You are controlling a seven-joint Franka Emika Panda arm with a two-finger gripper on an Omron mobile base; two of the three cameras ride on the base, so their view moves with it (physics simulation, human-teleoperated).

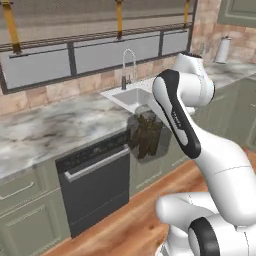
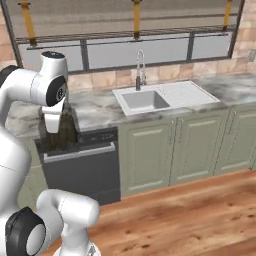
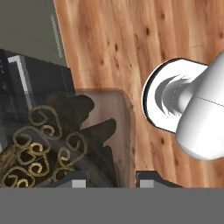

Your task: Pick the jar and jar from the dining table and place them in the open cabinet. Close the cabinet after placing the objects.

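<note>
One jar (image 1: 147, 136) sits at the centre of my left base view, a clear glass cylinder packed with dark brown sticks, hanging in the air below the arm's black-trimmed link and in front of the green cabinet just right of the black dishwasher (image 1: 95, 180). I can read no label or writing on it. A white sink (image 1: 129, 96) is set in the marble counter (image 1: 55, 127) behind.

In my right base view the jar sits at left centre under the white wrist, over the dishwasher's top edge.

In my hand view the gripper (image 3: 109, 180) is clenched on the jar: one dark fingertip shows either side of its glass wall at the bottom edge. Curled cinnamon-like ends (image 3: 35, 153) fill the lower left, above wooden floor (image 3: 131, 48).
</note>
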